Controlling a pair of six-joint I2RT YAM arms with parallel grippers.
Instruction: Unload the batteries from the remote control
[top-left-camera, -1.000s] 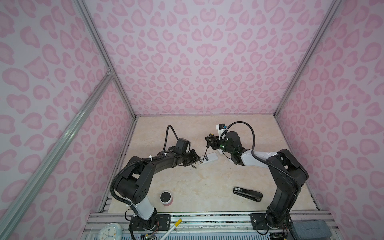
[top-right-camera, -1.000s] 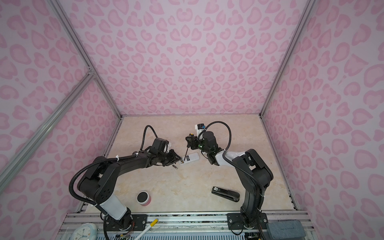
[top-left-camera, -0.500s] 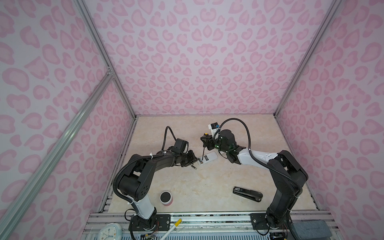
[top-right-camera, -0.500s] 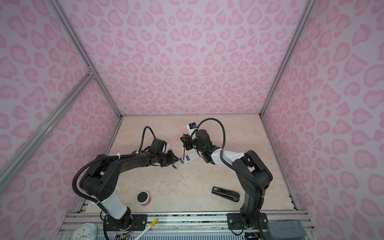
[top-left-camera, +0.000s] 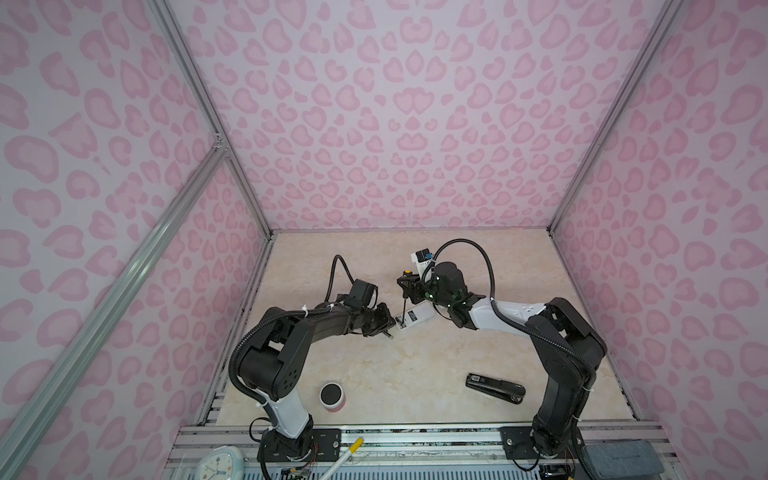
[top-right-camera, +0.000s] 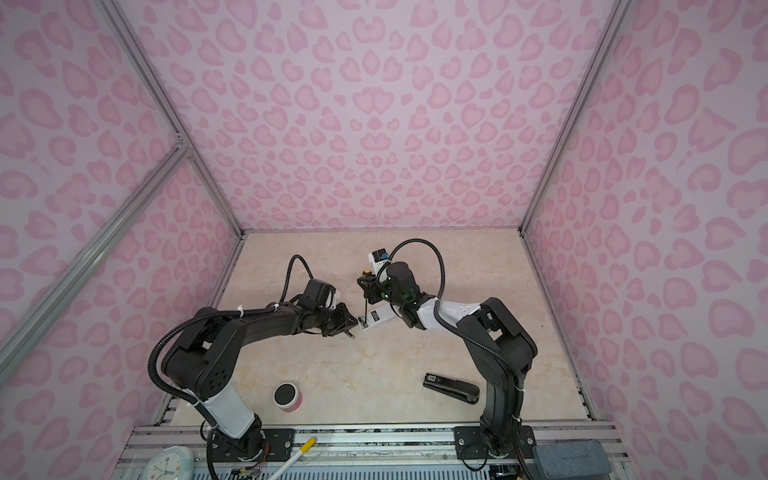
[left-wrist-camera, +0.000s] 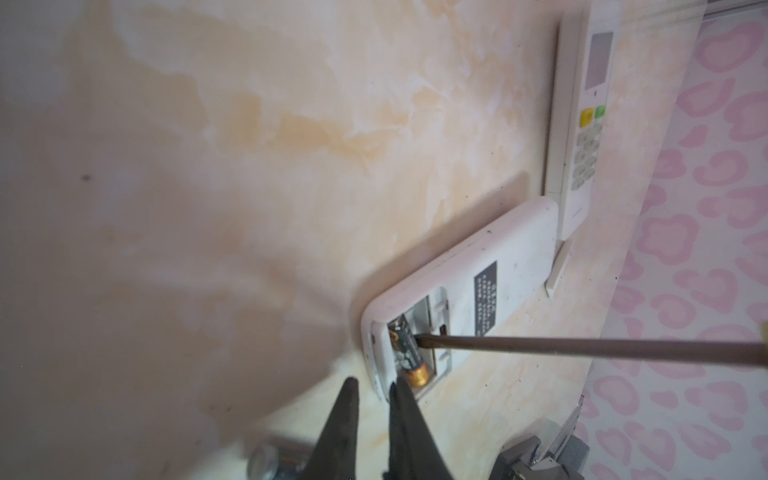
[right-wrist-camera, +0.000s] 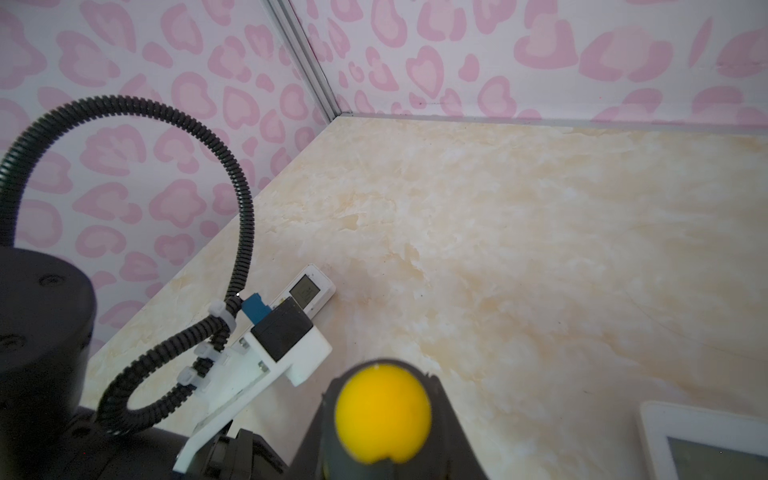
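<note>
Well, right gripper clamps black-handled screwdriver, tip on 1 gold-banded battery inside white remote; left gripper barely ajar, empty.

The remote control lies mid-way on the surface with a battery in its open compartment. The screwdriver tip touches that battery. A second remote lies behind it, a stapler front-right.
</note>
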